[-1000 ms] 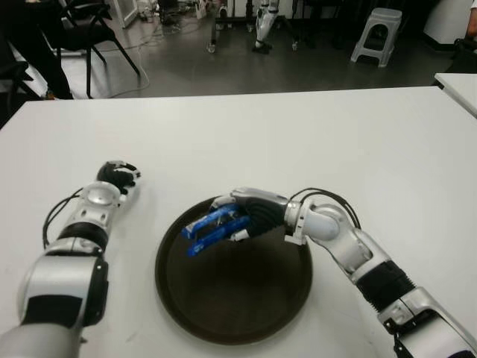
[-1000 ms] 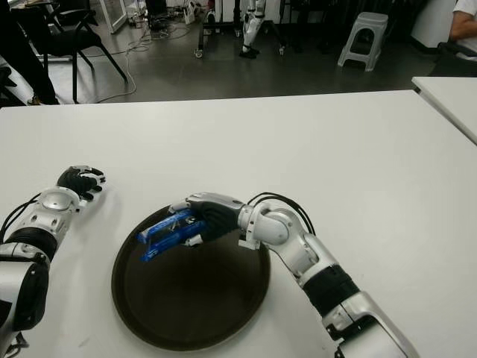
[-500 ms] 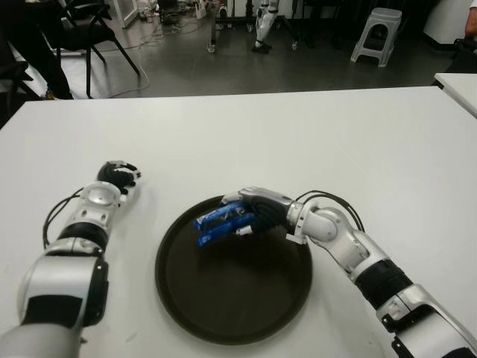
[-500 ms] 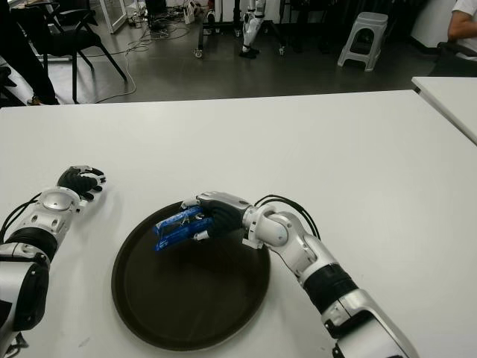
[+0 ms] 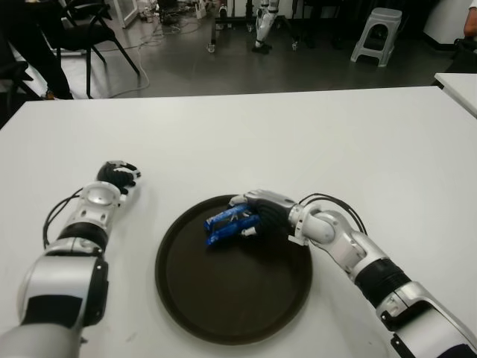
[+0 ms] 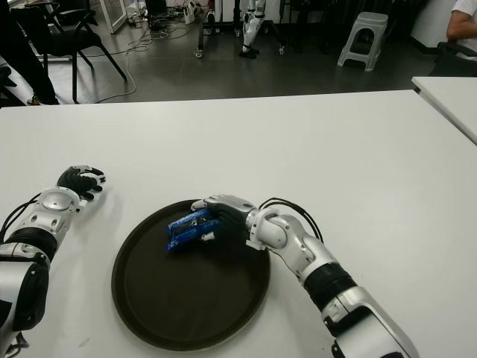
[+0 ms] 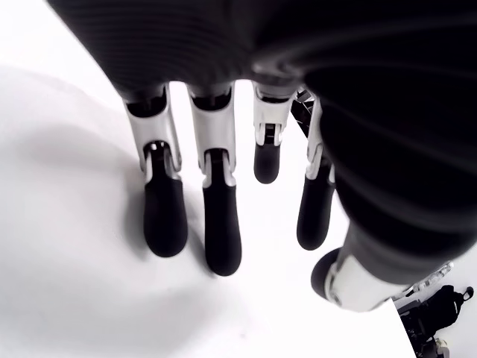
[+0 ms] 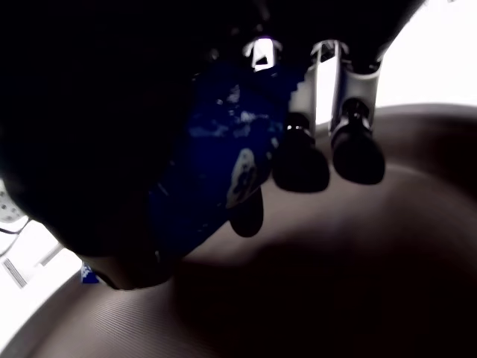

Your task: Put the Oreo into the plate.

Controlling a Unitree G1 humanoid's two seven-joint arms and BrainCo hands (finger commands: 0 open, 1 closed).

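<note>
Gripping the Oreo pack (image 5: pixel 227 224), the right hand (image 5: pixel 257 212) is positioned over the far part of the plate (image 5: pixel 223 313), close to its far rim. The Oreo pack is a blue, glossy, elongated wrapper with small white markings; it protrudes from the hand toward the robot's left, with its long axis roughly level and slightly angled. In the right wrist view, the Oreo pack lies against the palm, and the dark fingertips (image 8: pixel 299 160) curl beside and under it, so the hand is closed around the pack. Whether the pack touches the plate surface cannot be determined; it sits directly above or on the dark interior. The plate is round, dark brown to black, shallow, with a low raised rim and a matte, finely ribbed inner surface visible in the right wrist view. It lies on the white, smooth tabletop (image 5: pixel 335 142), near the robot's edge. The right arm consists of silver, rounded shell segments with black joints and loose black cables at the wrist. The left hand (image 5: pixel 118 177) shows to the left of the plate, well apart from it, over bare tabletop. In the left wrist view its fingers (image 7: pixel 164 216) are extended and slightly separated, with black rubber-like tips and pale metallic links, and they hold nothing. Beyond the tabletop are a grey floor, a white stool (image 5: pixel 378 33) and a dark chair (image 5: pixel 89 22).
</note>
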